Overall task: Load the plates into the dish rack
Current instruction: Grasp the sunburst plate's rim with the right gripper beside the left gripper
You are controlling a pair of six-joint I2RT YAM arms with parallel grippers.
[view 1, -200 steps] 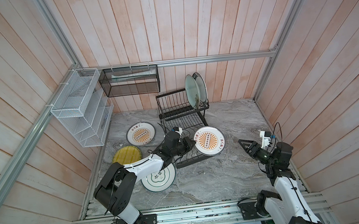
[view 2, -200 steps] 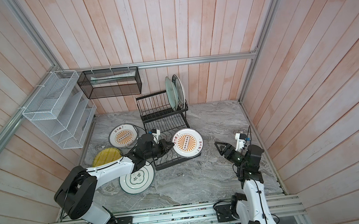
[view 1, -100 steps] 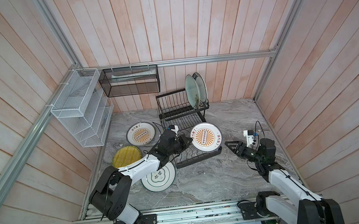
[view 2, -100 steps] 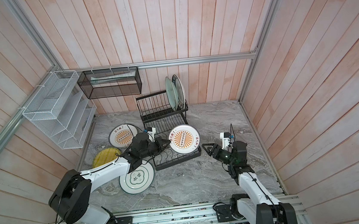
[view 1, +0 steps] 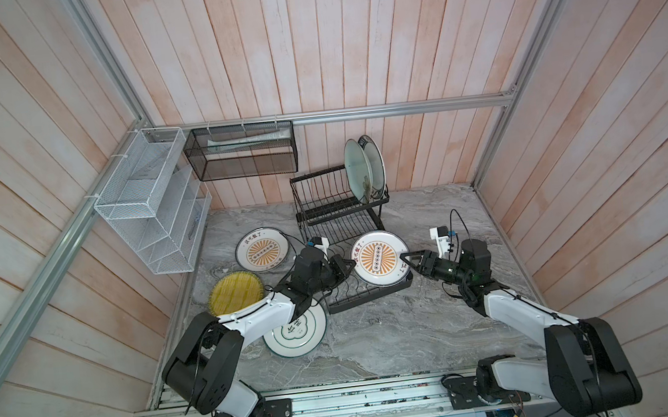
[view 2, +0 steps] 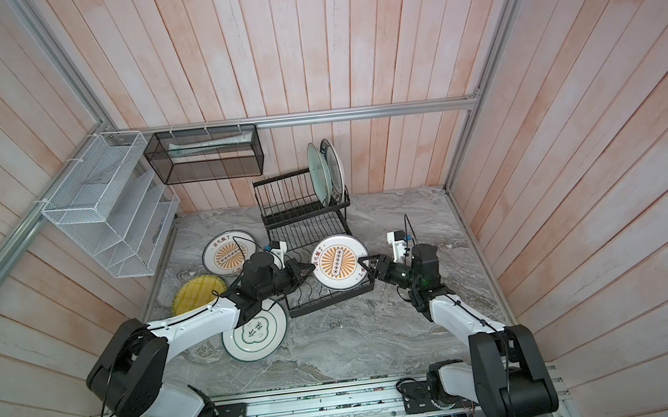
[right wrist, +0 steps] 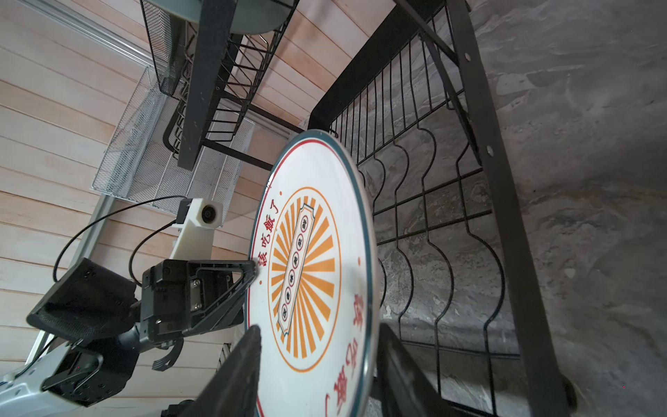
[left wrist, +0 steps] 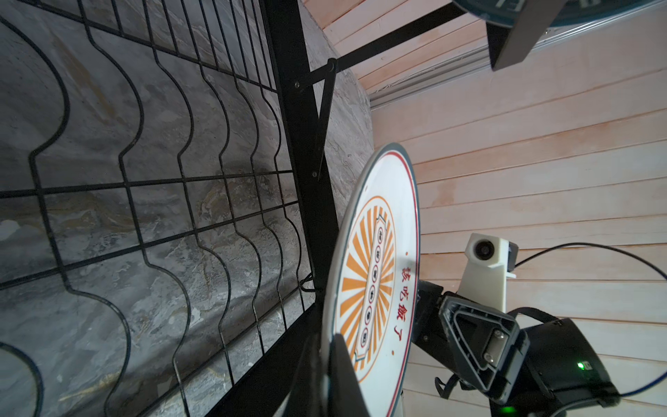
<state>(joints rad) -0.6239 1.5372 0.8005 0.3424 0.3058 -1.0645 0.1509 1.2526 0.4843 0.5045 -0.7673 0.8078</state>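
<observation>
Plates: two stand in the rack, upper basket. My left claw pinches a sunburst plate tilted over the rack's lower tray; right claw straddles its opposite rim, can't tell if it bites. Three more lie flat beside the rack. Four left to load.

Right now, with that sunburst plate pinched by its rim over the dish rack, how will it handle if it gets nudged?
Probably stiff but breakable: the sunburst plate looks like glazed ceramic. Its glossy rim may slip or pivot where the left gripper pinches it. The right gripper, jaws astride the opposite rim, should steady it.
</observation>
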